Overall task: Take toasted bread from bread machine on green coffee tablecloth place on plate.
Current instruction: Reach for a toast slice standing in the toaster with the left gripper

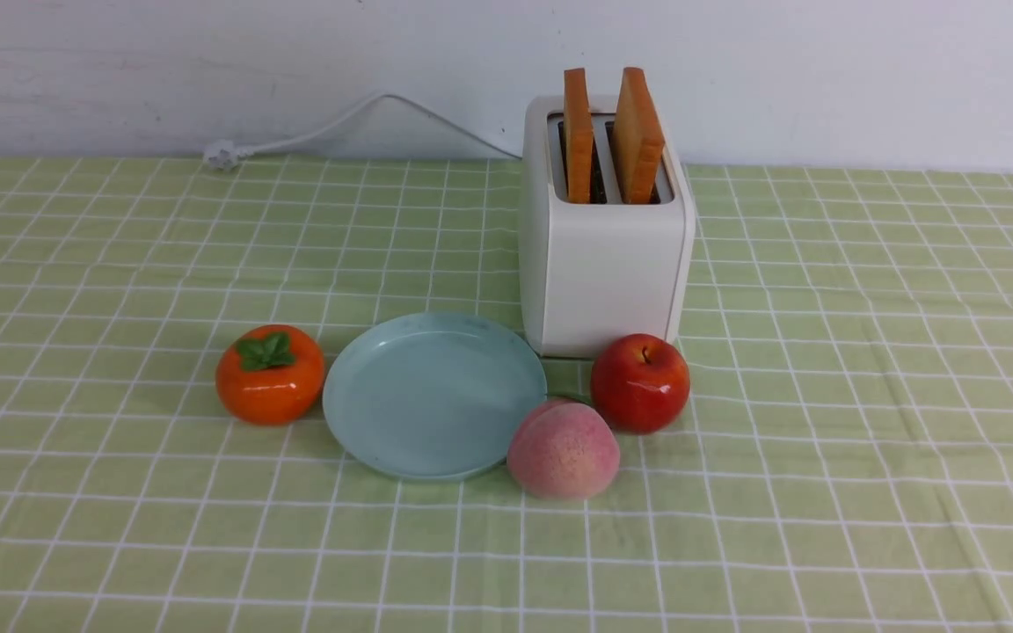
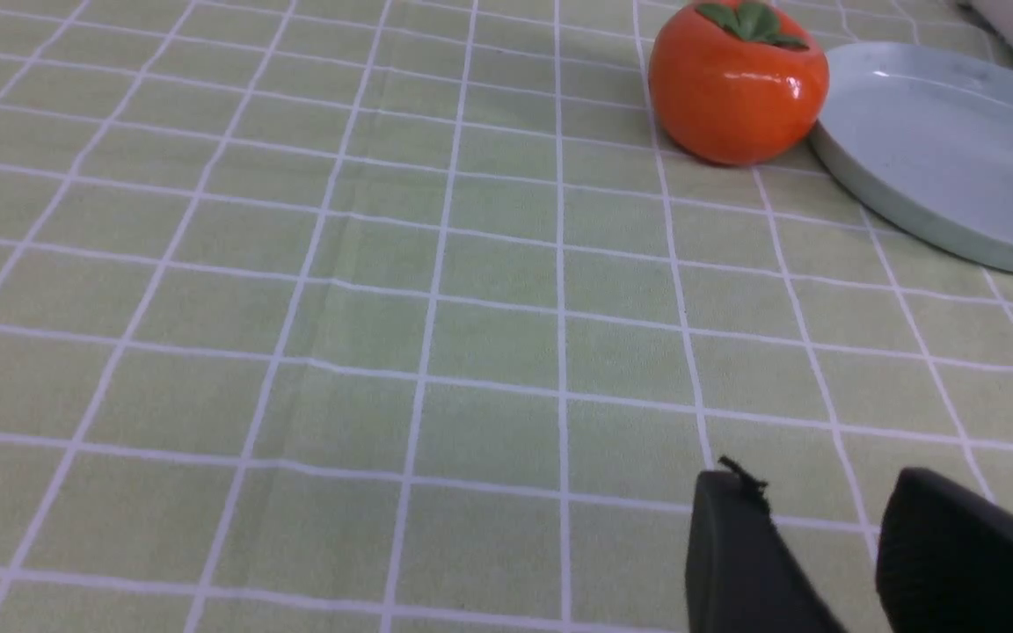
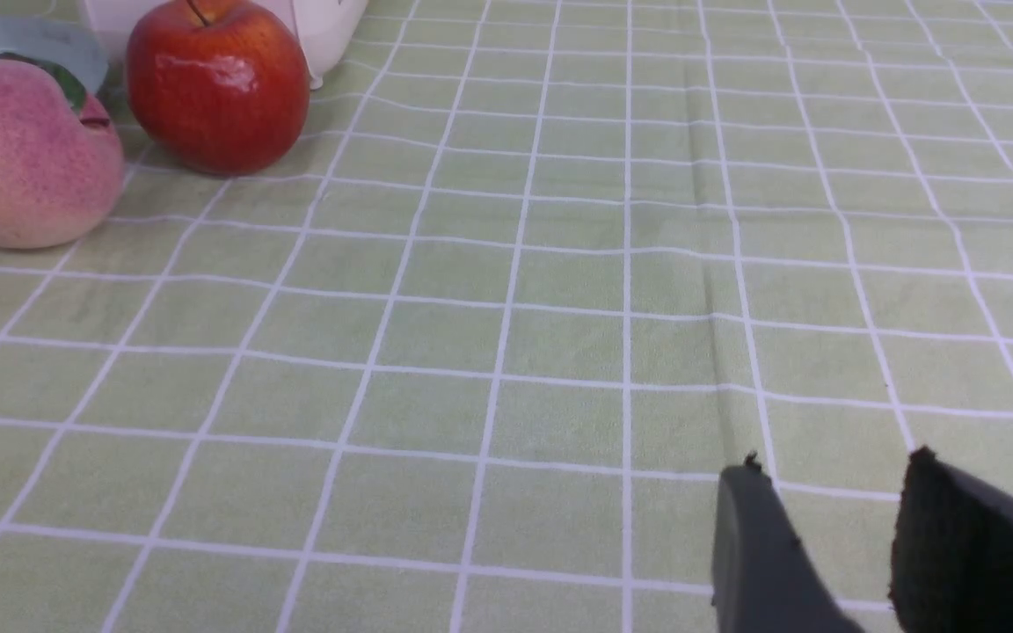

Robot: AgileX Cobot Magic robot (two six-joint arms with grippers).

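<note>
Parted and empty: left claw point(image 2: 823, 492), right claw point(image 3: 832, 475), both over pale green white-gridded tablecloth point(image 2: 339, 308). Well ahead of left claw, round pale blue-green plate point(image 2: 937, 149); ahead of right claw, glossy red apple point(image 3: 216, 83).

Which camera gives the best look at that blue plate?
The front view: nearly the whole plate shows, empty. The left wrist view catches most of it, cut off at the edge. The right wrist view shows only a sliver of rim behind the peach.
</note>
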